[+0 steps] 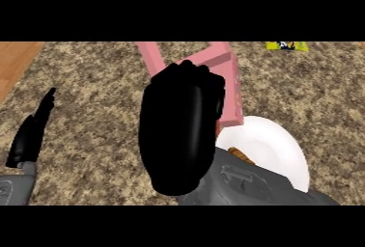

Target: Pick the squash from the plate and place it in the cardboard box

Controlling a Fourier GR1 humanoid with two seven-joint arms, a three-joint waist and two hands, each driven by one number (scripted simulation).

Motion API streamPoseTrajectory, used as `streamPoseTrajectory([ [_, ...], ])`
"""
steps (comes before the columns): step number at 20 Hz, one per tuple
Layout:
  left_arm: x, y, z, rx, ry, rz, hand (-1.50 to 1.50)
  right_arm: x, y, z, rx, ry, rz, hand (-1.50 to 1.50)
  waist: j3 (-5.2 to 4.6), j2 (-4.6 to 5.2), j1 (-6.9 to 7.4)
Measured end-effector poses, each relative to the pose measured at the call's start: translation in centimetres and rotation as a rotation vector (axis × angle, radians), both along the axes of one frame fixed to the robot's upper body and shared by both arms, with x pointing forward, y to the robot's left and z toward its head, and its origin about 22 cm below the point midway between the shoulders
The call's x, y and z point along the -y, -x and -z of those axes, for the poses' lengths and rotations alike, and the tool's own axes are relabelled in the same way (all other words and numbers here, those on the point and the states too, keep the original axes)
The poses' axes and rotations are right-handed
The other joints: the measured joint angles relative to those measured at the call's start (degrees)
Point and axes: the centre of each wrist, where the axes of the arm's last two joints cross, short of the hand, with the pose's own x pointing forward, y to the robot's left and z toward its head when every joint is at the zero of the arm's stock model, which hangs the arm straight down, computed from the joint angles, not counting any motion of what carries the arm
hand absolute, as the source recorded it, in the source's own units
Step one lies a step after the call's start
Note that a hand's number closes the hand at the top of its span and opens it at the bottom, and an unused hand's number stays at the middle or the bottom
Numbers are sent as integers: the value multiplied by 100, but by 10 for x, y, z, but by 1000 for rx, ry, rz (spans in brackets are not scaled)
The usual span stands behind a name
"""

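My right hand [182, 130] fills the middle of the head view, raised high with its back toward me. It hangs over the near-left part of the pink box [230, 67] and hides most of the box's inside. The white plate [274, 144] lies at the lower right, partly under my right forearm. A small orange-brown striped piece, apparently the squash [242, 155], shows on the plate right beside the wrist. Whatever is under the right palm is hidden. My left hand [30, 137] rests open at the left edge, fingers up.
The speckled stone counter [92, 87] spreads around the box and plate. A wooden strip [14, 62] runs along the upper left corner. A yellow packet [287, 46] lies at the far right edge of the counter.
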Motion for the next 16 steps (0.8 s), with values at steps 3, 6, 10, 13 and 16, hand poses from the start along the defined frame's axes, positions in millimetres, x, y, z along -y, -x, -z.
streamPoseTrajectory([
  [3,7,-7,-2,10,-4,21,0,-7,-16,-13,15,-43,15,150,1,43,105],
  [6,15,-11,-4,15,2,39,0,-10,-35,-21,9,-94,42,150,3,77,193],
  [10,21,-17,-7,21,3,49,0,-12,-60,-25,-12,-161,81,150,6,113,266],
  [13,17,-20,-10,18,2,53,0,-15,-79,-26,-38,-189,105,150,6,133,292],
  [16,23,-22,-8,23,1,55,0,-16,-96,-21,-59,-206,128,150,7,150,282],
])
